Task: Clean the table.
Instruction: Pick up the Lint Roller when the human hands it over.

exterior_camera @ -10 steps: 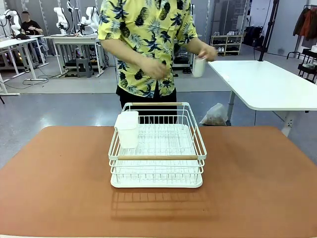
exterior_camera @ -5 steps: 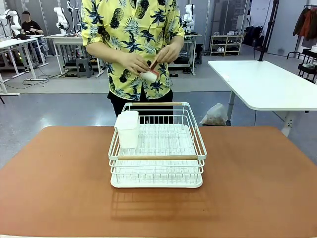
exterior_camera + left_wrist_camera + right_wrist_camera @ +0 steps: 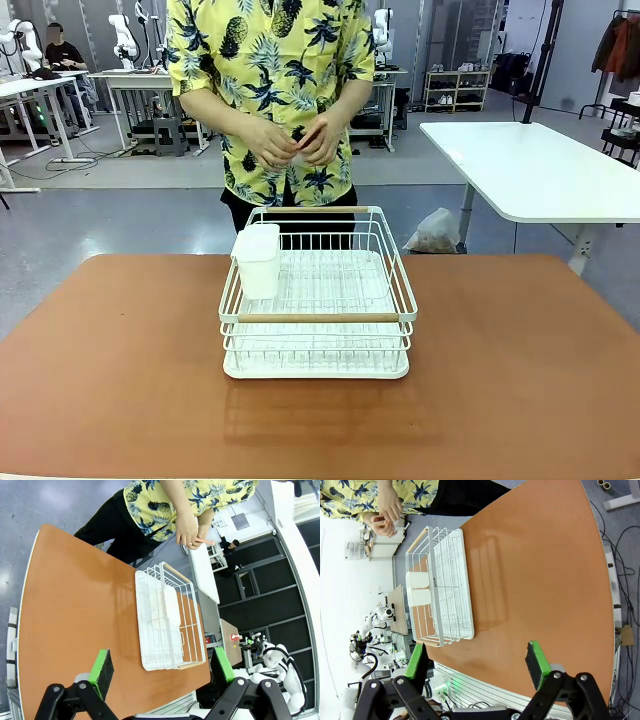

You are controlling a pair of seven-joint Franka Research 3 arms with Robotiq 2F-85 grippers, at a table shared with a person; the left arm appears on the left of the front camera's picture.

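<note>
**A:** Start at the left. What are the left jaws doing?

**B:** The left jaws stand wide apart, and there is nothing between their green pads (image 3: 101, 666). They hang above the near edge of the surface (image 3: 110, 350), well apart from the rack (image 3: 318, 318).

**A:** And the surface itself?

**B:** It is reddish-brown and broad, and it runs right across the front view. The white wire rack, with its wooden handles, sits near the middle. A white tub (image 3: 258, 260) stands inside the rack, against its left side toward the far end.

**A:** Is anyone there?

**B:** A person (image 3: 270, 60) in a yellow printed shirt stands at the far side, just behind the rack. Both hands (image 3: 298, 140) are together at the waist, holding something small and reddish. I cannot tell what it is.

**A:** What is further right?

**B:** A plastic bag (image 3: 435, 232) lies on the floor beyond the surface. Beside it is a white table (image 3: 540, 170).

**A:** And the right jaws?

**B:** The right jaws are also spread fully, and the pads (image 3: 537, 665) grip nothing. They hang above the surface's near edge, with the rack well off.
</note>
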